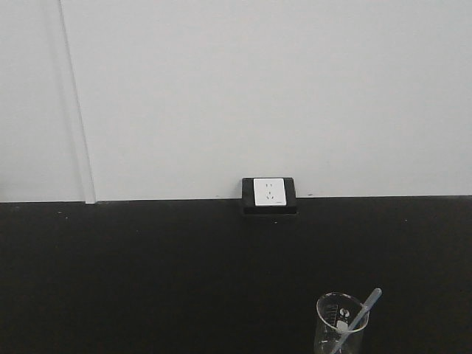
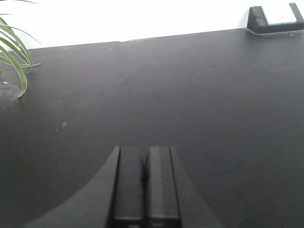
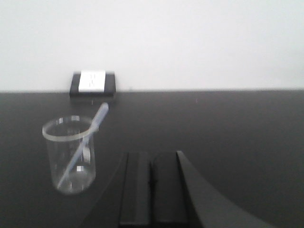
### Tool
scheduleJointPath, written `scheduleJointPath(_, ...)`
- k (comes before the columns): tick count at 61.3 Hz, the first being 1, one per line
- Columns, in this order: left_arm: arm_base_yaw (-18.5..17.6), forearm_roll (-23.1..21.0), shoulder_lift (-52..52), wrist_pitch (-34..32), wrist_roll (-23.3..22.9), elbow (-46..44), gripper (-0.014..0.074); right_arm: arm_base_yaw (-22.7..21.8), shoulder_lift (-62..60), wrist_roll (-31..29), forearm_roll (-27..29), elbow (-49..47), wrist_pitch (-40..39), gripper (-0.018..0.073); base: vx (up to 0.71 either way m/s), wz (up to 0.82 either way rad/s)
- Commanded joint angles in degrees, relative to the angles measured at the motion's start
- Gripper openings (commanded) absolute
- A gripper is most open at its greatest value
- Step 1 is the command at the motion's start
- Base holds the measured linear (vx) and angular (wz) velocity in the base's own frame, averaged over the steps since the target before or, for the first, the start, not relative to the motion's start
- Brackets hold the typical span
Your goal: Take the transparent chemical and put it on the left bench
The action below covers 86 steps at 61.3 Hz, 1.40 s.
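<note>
1. Holding my left pincer (image 2: 144, 154) low over the black counter (image 2: 190, 95), I kept its jaws pressed flat together with nothing between them.
2. My right pincer (image 3: 151, 156) was likewise narrowed to a thin seam and gripped nothing.
3. The transparent chemical (image 3: 90, 135) stood inside a clear beaker (image 3: 69, 159), which rested upright on the counter to the left of my right pincer and apart from it.
4. The dropper leaned across the beaker: its lower end sat near the beaker floor, its stem crossed the rim, and its upper end projected above the rim, tilted toward the right.
5. In the front view, the beaker sat toward the counter's near edge, right of centre, partly cut off by the frame.
6. A wall socket (image 1: 269, 194) sat on the rear edge against the white wall (image 1: 258, 88), behind the beaker and well apart from it.
7. Green plant leaves (image 2: 14, 52) hung over the counter's rear left corner in the left wrist view.
</note>
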Motion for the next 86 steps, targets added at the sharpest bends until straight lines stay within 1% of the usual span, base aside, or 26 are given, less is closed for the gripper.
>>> scheduleJointPath(1, -0.1, -0.04, -1.1, -4.49, -0.45, 0.93, -0.0003, -0.2, -0.71, 0.0, -0.25, 0.21, -11.41, -0.0007, 0.0, 0.0)
scheduleJointPath(4, -0.1, -0.04, -1.1, -4.49, -0.45, 0.93, -0.0003, -0.2, -0.71, 0.0, -0.36, -0.1, -14.98, -0.0007, 0.0, 0.0)
scheduleJointPath(8, -0.1, -0.04, -1.1, -4.49, -0.45, 0.93, -0.0003, -0.2, -0.19, 0.0, -1.15, -1.36, -17.05, -0.0007, 0.0, 0.0)
scheduleJointPath(14, -0.1, -0.04, -1.1, -4.49, -0.45, 0.93, -0.0003, -0.2, 3.01, 0.0, -4.53, -5.98, -15.53, -0.0007, 0.0, 0.0)
scheduleJointPath(20, -0.1, -0.04, -1.1, -4.49, -0.45, 0.93, -0.0003, -0.2, 9.06, 0.0, -8.01, -11.54, -14.65, -0.0007, 0.0, 0.0)
scheduleJointPath(27, -0.1, -0.04, -1.1, -4.49, -0.45, 0.93, -0.0003, -0.2, 18.16, 0.0, -10.7, -17.84, -14.74, 0.0, 0.0, 0.0)
scheduleJointPath(36, -0.1, -0.04, -1.1, -4.49, -0.45, 0.93, -0.0003, -0.2, 29.48, 0.0, -10.94, -23.31, -14.68, 0.0024, 0.0, 0.0)
scheduleJointPath(43, -0.1, -0.04, -1.1, -4.49, -0.45, 0.93, -0.0003, -0.2, 37.87, 0.0, -10.75, -24.91, -14.81, 0.0069, 0.0, 0.0)
scheduleJointPath(47, -0.1, -0.04, -1.1, -4.49, -0.45, 0.93, -0.0003, -0.2, 42.27, 0.0, -10.75, -25.34, -15.55, 0.0111, 0.0, 0.0)
scheduleJointPath(54, -0.1, -0.04, -1.1, -4.49, -0.45, 0.93, -0.0003, -0.2, 49.32, 0.0, -10.75, -25.34, -21.52, 0.0216, 0.0, 0.0)
scheduleJointPath(58, -0.1, -0.04, -1.1, -4.49, -0.45, 0.93, -0.0003, -0.2, 53.56, 0.0, -10.75, -25.29, -25.21, 0.0298, 0.0, 0.0)
scheduleJointPath(63, -0.1, -0.04, -1.1, -4.49, -0.45, 0.93, -0.0003, -0.2, 58.57, 0.0, -10.75, -25.29, -31.9, 0.0407, 0.0, 0.0)
scheduleJointPath(67, -0.1, -0.04, -1.1, -4.49, -0.45, 0.93, -0.0003, -0.01, 63.23, 1.89, -10.75, -25.29, -37.8, 0.0465, 0.0, 0.0)
scheduleJointPath(71, -0.1, -0.04, -1.1, -4.49, -0.45, 0.93, -0.0003, -0.01, 67.32, 3.68, -10.48, -25.29, -44.43, 0.0494, 0.0, 0.0)
scheduleJointPath(74, -0.1, -0.04, -1.1, -4.49, -0.45, 0.93, -0.0003, -0.01, 70.79, 6.25, -10.33, -25.29, -48.29, 0.0503, 0.0, 0.0)
scheduleJointPath(80, -0.1, -0.04, -1.1, -4.49, -0.45, 0.93, -0.0003, -0.01, 77.42, 11.66, -10.96, -25.29, -53.16, 0.0503, 0.0, 0.0)
scheduleJointPath(86, -0.1, -0.04, -1.1, -4.49, -0.45, 0.93, -0.0003, -0.01, 83.55, 15.36, -13.45, -25.34, -58.33, 0.0503, 0.0, 0.0)
